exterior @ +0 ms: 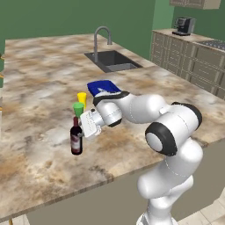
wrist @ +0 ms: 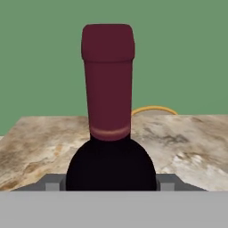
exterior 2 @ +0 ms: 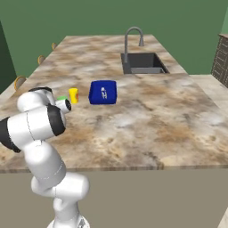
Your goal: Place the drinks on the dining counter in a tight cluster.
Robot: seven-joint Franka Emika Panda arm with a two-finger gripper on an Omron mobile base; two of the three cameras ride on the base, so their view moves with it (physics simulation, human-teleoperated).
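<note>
The white arm is bent at the elbow and reaches left, level over the beige-brown marbled stone dining counter [exterior: 39,83], with its two-finger gripper [exterior: 81,124] turned sideways against the dark wine bottle with red cap and label [exterior: 76,137]. In the hand view the bottle [wrist: 110,129] stands upright between the 2 fingertips [wrist: 52,184], which sit on either side of its shoulders. The bottle stands near the counter's front edge, just beside a small green cup [exterior: 78,108] and a small yellow cup [exterior: 81,99], with a blue box [exterior 2: 103,92] near them.

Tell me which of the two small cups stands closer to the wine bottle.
The green cup: it stands right behind the wine bottle, which sits at the pincer. The yellow cup stands farther back, toward the blue box.
</note>
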